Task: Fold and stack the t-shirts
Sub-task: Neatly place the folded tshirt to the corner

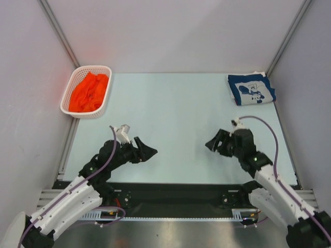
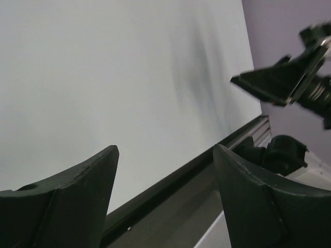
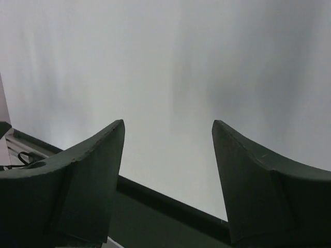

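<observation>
"Pale walls on three sides and a light tabletop (image 1: 176, 113) between them: was that the whole setting?"

"Pretty much. At the far left corner stood a white basket (image 1: 85, 114), and an orange t-shirt (image 1: 89, 92) lay crumpled inside it, unfolded. I'd judge it was the waiting pile."

"And the left tool (image 1: 146, 149)?"

"Low over the near part of the tabletop, well apart from the basket. Its wrist camera showed both fingers spread wide with only bare surface between them, so it held nothing."

"The right tool (image 1: 213, 142)?"

"Much the same, mirrored. It faced the left one across a bare gap, fingers parted wide and nothing in them. Neither touched any cloth."

"So where was the folded work?"

"At the far right corner. A navy t-shirt (image 1: 251, 89) with a white print lay flat as a neat rectangle, close to the wall and well apart from both arms. It looked placed there as the top of the stack, clear of the folding space in the middle."

"How far along, would you say?"

"More than one shirt seemed done, one not begun. With both tools empty, the likely next reach was to the basket, and the left arm stood nearer to it. Pulling a bunched shirt over the rim could drag that light basket along."
</observation>
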